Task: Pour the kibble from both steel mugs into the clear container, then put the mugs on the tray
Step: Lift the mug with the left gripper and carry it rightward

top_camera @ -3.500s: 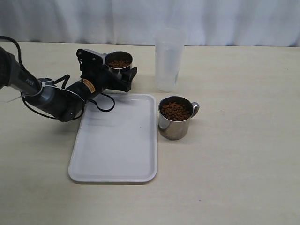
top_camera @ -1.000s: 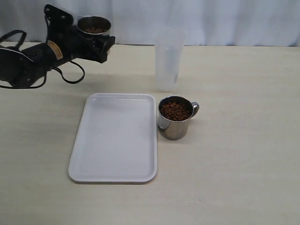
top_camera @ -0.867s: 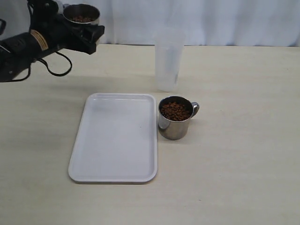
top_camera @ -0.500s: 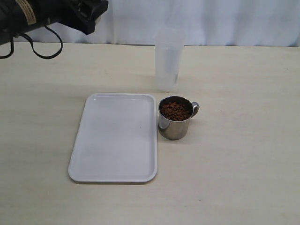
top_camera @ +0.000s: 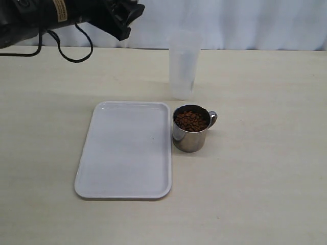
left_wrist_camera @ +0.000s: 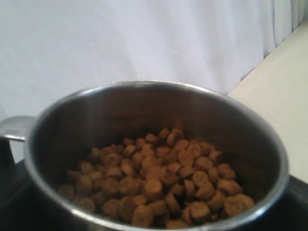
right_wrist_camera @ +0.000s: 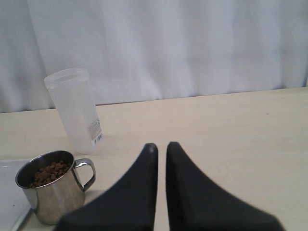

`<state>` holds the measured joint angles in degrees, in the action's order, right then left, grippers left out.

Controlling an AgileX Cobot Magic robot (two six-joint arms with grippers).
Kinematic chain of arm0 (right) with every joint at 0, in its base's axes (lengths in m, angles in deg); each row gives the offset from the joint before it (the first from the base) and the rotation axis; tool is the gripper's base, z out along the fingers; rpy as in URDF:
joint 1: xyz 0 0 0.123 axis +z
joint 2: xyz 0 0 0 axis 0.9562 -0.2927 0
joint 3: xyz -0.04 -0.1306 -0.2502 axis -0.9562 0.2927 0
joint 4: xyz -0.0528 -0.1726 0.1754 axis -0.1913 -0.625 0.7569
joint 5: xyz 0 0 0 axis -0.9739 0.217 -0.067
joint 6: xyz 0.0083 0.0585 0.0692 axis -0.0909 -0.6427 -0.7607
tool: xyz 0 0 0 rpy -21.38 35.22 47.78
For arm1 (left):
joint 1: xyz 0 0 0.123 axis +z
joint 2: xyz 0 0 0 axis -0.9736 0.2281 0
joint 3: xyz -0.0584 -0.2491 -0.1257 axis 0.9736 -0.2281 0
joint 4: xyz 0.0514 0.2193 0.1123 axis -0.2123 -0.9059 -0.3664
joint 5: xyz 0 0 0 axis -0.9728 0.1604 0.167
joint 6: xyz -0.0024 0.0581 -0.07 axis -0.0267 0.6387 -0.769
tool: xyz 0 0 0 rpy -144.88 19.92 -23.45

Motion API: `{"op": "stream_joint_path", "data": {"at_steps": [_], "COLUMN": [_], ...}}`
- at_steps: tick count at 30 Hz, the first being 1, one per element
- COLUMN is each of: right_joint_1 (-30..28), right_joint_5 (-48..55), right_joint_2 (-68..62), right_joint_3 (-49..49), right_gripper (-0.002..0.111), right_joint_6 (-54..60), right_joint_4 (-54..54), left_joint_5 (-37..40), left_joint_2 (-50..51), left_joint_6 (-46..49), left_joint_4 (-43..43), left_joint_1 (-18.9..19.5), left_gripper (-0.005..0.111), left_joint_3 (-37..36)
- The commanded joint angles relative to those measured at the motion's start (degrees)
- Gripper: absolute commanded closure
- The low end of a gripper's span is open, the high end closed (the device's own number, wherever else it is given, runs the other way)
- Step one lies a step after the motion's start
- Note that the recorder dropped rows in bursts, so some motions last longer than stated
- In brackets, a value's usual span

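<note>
Sticker [right_wrist_camera: 96, 138], unreadable, on clear container [right_wrist_camera: 74, 108]; left gripper [top_camera: 125, 20] tight on steel mug [left_wrist_camera: 159, 106], right gripper [right_wrist_camera: 161, 147] together

The left arm [top_camera: 30, 15] is black, wearing a small yellow label [top_camera: 61, 9], with a thin black cable [top_camera: 76, 61] looping beneath. The right gripper [right_wrist_camera: 161, 146] has two matte black fingers [right_wrist_camera: 139, 187], tapering to points.

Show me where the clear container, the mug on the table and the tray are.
clear container [top_camera: 182, 71], exterior view, middle of its wall.
mug on the table [top_camera: 188, 141], exterior view, its shiny side.
tray [top_camera: 125, 153], exterior view, bare floor.
</note>
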<state>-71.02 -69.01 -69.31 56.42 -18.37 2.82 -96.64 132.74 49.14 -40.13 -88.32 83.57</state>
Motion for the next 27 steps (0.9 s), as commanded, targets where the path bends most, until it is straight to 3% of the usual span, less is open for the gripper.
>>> {"op": "stream_joint_path", "data": {"at_steps": [1,10,27], "right_joint_1": [0.2,0.2,0.2], "right_joint_5": [0.1,0.1,0.1], "right_joint_2": [0.2,0.2,0.2], "right_joint_3": [0.2,0.2,0.2], "right_gripper": [0.103,0.103,0.103], "right_joint_6": [-0.1,-0.1,-0.1], "right_joint_4": [0.1,0.1,0.1], "left_joint_5": [3.2,6.1,19.0], "left_joint_2": [-0.1,6.2,12.9], "left_joint_6": [0.1,2.8,12.6], "left_joint_4": [-0.9,-1.5,-1.5], "left_joint_1": [-1.9,-3.4,-9.8], "left_gripper": [0.107,0.107,0.107], "left_joint_3": [3.7,8.0,18.3]}}
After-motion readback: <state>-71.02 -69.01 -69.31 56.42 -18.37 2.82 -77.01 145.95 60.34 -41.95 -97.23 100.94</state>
